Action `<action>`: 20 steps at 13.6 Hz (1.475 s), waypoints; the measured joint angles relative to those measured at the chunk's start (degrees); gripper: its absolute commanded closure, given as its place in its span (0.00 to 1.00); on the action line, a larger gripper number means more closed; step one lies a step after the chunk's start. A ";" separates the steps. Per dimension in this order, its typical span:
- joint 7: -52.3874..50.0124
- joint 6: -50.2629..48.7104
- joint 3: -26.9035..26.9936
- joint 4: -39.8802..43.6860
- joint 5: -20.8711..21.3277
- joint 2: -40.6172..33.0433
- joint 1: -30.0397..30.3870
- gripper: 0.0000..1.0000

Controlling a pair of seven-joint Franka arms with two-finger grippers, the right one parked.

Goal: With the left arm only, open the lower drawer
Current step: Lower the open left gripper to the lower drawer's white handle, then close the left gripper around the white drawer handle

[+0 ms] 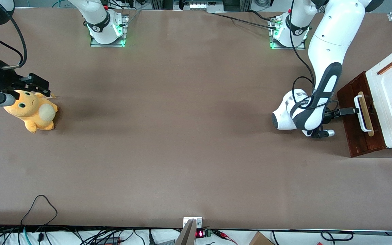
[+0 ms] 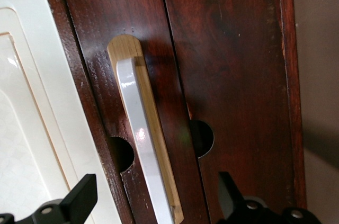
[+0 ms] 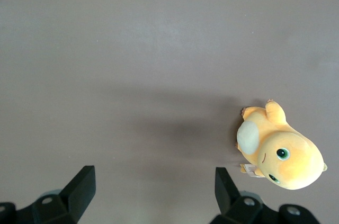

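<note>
Left arm [image 1: 328, 37] positions tool [image 1: 352, 111] in front of lower drawer [image 1: 354, 117] (cabinet at working arm's end of worktop [image 1: 182, 136]). Fingers [image 2: 79, 200] spread, straddling white loop handle [image 2: 142, 144], approx. ready to pinch for pull. Drawer appears not yet open.

No readable text, label or number on the drawer, cabinet, arms or table
</note>
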 measured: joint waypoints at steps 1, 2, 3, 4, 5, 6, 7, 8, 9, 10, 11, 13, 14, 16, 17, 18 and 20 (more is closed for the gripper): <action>-0.04 0.00 0.00 -0.01 0.00 0.02 0.15 0.00; -0.08 0.00 0.00 -0.01 0.00 0.04 0.35 0.00; -0.12 0.00 0.00 -0.02 0.06 0.06 0.67 0.00; -0.14 0.00 0.00 -0.02 0.24 0.08 1.03 0.00; -0.15 0.01 0.00 -0.02 0.47 0.10 1.37 0.00; -0.15 0.01 0.00 -0.04 0.69 0.14 1.71 0.00; -0.15 0.05 0.01 -0.05 1.18 0.23 1.98 0.00; -0.15 0.07 0.00 -0.04 1.66 0.34 2.12 0.00; -0.15 0.07 0.00 -0.04 1.89 0.47 2.17 0.00; -0.15 0.07 0.00 -0.05 2.02 0.58 2.17 0.00; -0.15 0.07 0.00 -0.05 2.10 0.65 2.18 0.00; -0.15 0.07 0.00 -0.04 2.15 0.67 2.21 0.00; -0.15 0.07 0.00 -0.05 2.25 0.68 2.21 0.02; -0.15 0.07 0.00 -0.04 2.75 0.67 2.21 0.05; -0.15 0.07 0.00 -0.04 2.84 0.67 2.22 0.05; -0.15 0.07 0.00 -0.04 2.90 0.68 2.25 0.04; -0.15 0.07 0.00 -0.06 3.93 0.73 2.78 0.04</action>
